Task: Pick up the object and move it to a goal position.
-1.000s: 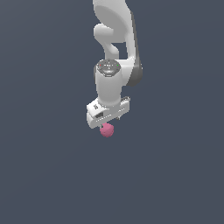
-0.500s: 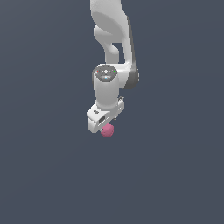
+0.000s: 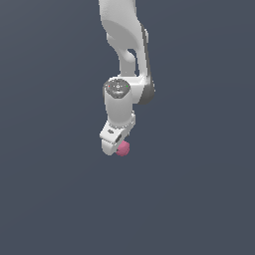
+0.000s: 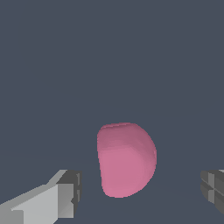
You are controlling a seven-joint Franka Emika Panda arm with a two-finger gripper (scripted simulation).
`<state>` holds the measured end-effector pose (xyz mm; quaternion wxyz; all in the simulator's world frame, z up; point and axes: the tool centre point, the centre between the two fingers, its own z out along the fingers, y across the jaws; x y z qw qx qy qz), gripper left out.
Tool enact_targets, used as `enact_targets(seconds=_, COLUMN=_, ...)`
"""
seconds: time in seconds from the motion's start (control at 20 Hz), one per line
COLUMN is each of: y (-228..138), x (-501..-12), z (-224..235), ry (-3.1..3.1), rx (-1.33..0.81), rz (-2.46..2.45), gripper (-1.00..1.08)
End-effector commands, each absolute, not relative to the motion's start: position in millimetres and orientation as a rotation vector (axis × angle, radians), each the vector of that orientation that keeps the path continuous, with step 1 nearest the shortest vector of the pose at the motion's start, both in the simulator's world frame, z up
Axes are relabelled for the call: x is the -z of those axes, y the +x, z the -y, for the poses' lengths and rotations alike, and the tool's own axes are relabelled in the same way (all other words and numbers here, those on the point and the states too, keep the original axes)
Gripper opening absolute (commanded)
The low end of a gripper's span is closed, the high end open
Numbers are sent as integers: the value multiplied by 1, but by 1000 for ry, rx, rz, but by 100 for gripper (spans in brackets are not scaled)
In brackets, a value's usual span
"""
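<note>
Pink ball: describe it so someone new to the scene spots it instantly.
Follow the white arm down to its gripper; the ball sits right at the gripper's tip. In the wrist view it lies between the two fingers, with gaps on both sides. It is small, lumpy, roughly round, and the only pink thing on the plain grey ground.

Bare simulator scene, featureless slate-grey backdrop (image 3: 45,199), flat-shaded white arm (image 3: 124,45)

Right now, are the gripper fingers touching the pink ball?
Apart. The wrist view shows the pink ball between the open fingers, with bare background showing on both sides of it.
</note>
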<state>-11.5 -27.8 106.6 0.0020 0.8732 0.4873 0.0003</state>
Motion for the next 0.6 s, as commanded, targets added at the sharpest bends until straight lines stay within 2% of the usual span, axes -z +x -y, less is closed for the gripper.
enact_targets(seconds=0.0, y=-12, x=-104, z=29, ry=2706, rx=-1, rz=-1590, gripper=100)
enact_targets(seconds=0.55, y=-14, x=-98, z=31, ry=2643, rx=0, rz=-1698, gripper=100)
